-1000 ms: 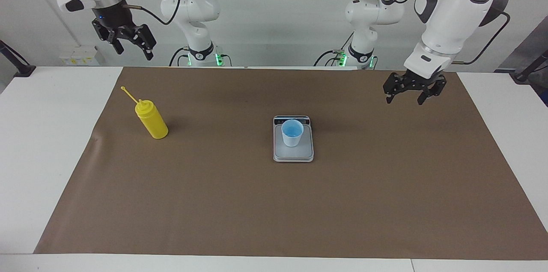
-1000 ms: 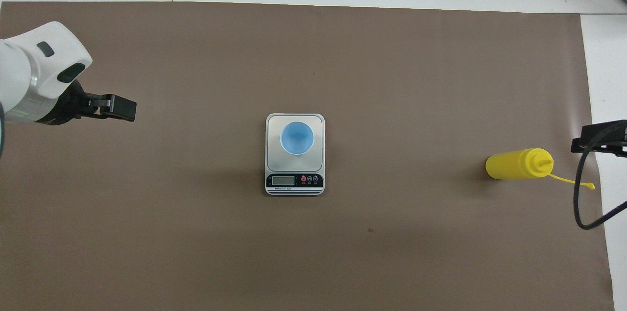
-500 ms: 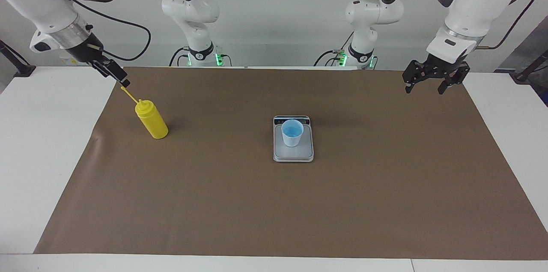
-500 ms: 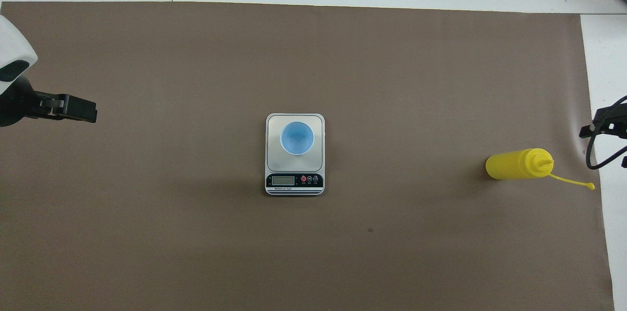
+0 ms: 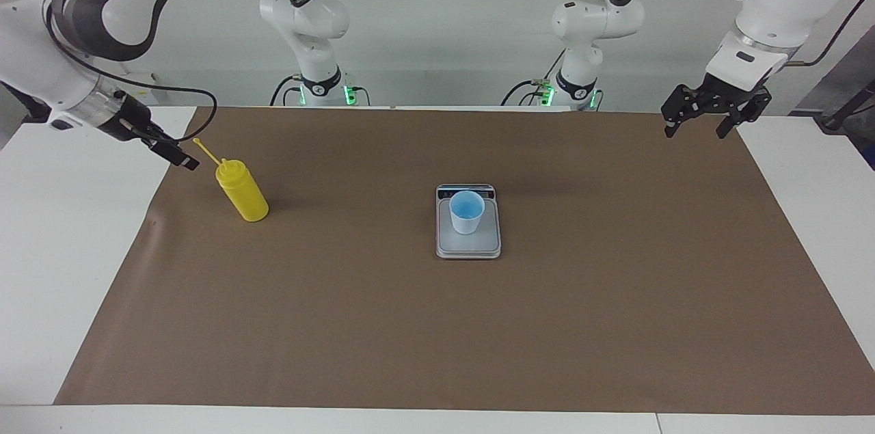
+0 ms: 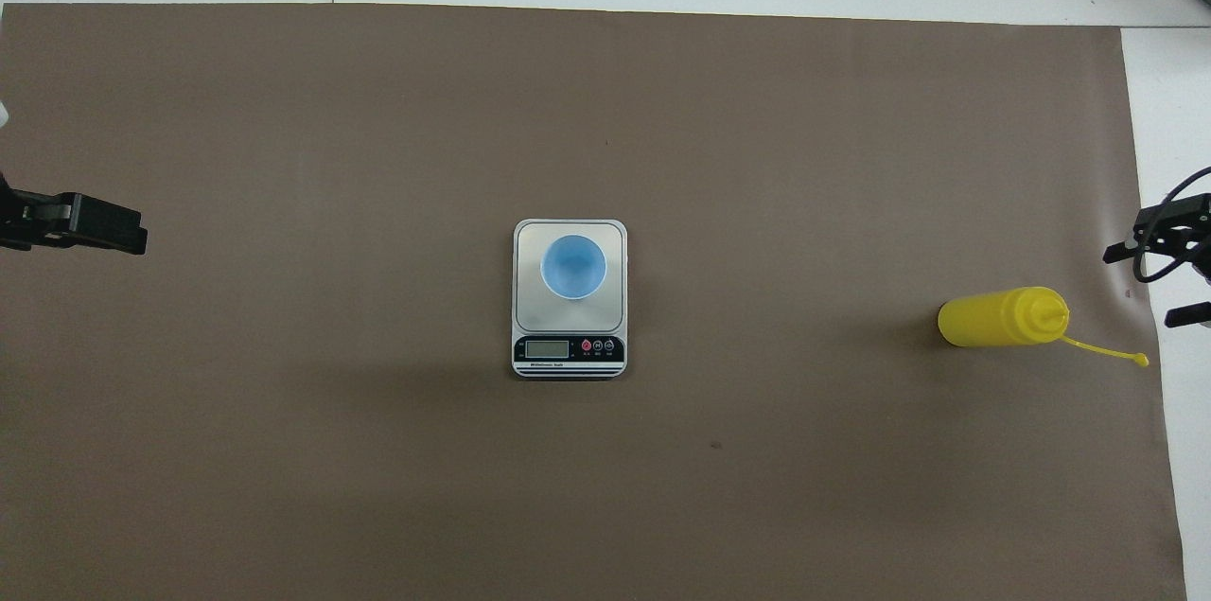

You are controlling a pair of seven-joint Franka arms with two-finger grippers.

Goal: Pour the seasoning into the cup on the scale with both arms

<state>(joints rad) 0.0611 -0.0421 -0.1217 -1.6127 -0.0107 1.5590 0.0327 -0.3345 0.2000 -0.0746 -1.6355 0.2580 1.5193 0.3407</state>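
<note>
- The bright yellow plastic squeeze bottle with cone nozzle (image 5: 242, 193) stands upright on the brown-covered surface (image 5: 437, 324), at the right arm's end, well apart from the flat silver-grey kitchen scale (image 5: 468, 242) at mid-surface.
- The small pale-blue tapered cup (image 5: 467, 212) sits on the scale's plate, upright, nothing poured as far as I can judge.
- My right tool (image 5: 179, 157) hovers just beside the bottle's nozzle, on the side away from the scale, near the thin cap strap (image 5: 206, 151). Its fingers are spread, gripping nothing.
- Deciding relation: the bottle lies from my right tool toward the scale; its long axis is vertical, so I judge a sideways approach at the body, below the strap, is called for.
- My left tool (image 5: 702, 114) waits over the surface's edge at the left arm's end, released and empty, far from the bottle.
- Risk, in my judgement: snagging the strap.
</note>
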